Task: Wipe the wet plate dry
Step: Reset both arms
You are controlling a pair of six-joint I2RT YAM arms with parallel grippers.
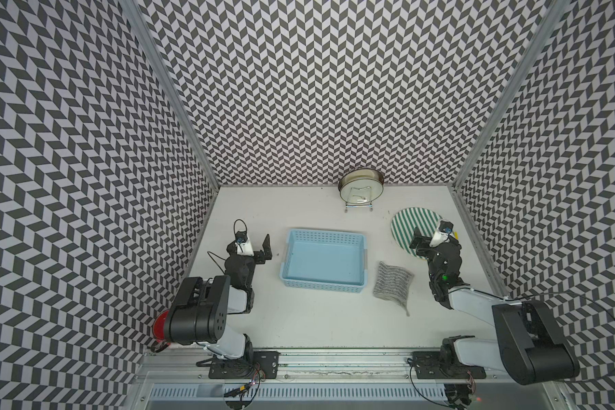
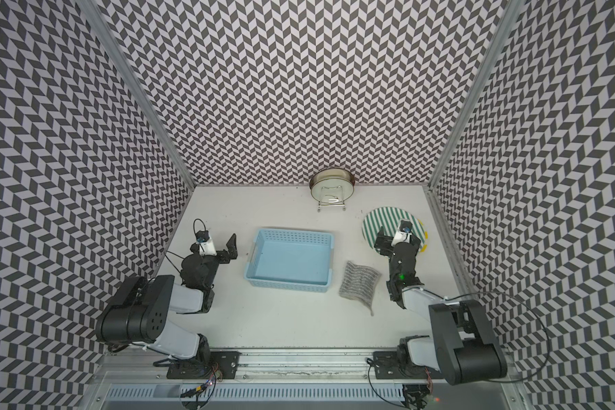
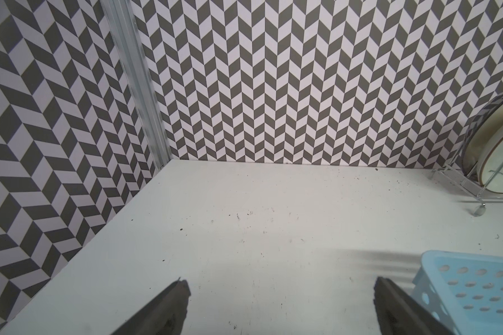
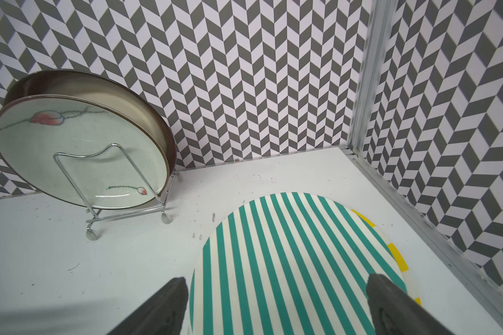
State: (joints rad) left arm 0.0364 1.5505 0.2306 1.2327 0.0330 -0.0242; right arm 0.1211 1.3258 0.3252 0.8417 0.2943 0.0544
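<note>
Grey ribbed cloth (image 1: 393, 284) is lying right of centre; your right gripper (image 4: 276, 282) is hanging wide and empty over the green-striped mat (image 1: 410, 220), upper right. Left gripper (image 3: 279, 282) is idling wide. You should be pinching the cloth's middle first.

Table (image 1: 316, 319): basket (image 1: 322, 237), cloth (image 1: 393, 280), mat (image 1: 410, 220), plate rack (image 4: 92, 233)

The plate (image 1: 377, 187), pale with a dark brown rim and small painted pink flowers, stands on edge and leans back in a wire rack (image 1: 359, 206), above the centre in both top views. The cloth (image 1: 391, 284), grey with wavy pale stripes, lies loosely spread, one corner trailing down, right of centre and well below the plate.
</note>
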